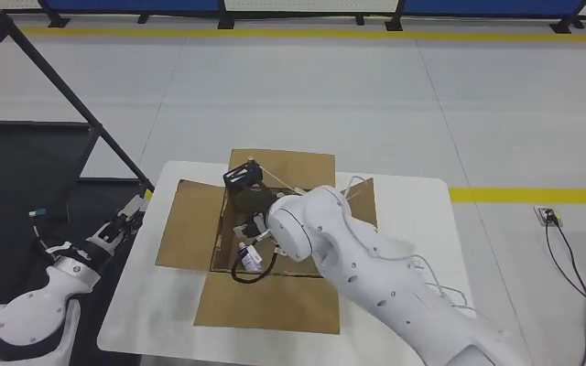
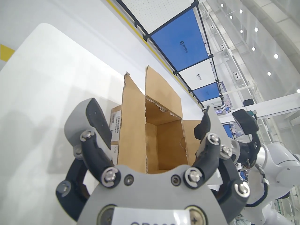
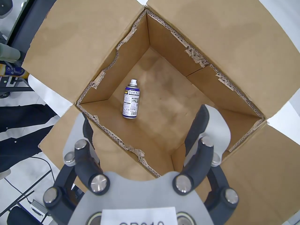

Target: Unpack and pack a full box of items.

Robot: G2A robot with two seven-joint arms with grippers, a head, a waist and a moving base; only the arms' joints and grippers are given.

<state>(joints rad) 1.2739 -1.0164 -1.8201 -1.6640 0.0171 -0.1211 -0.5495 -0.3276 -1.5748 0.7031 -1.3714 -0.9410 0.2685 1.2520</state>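
Right arm (image 1: 366,265) hangs above the open box (image 1: 275,169); left arm (image 1: 64,274) waits just off the desk's (image 1: 417,209) left edge.
Both pairs of jaws are spread and empty. From the right wrist I see a spray can (image 3: 130,99) lying on the box floor; from the left wrist, the box from the side.

We see bright, even light from rows of ceiling lamps (image 2: 255,29); the box (image 3: 131,61) is softly shaded inside, and straight lines bow toward the wrist views' edges.
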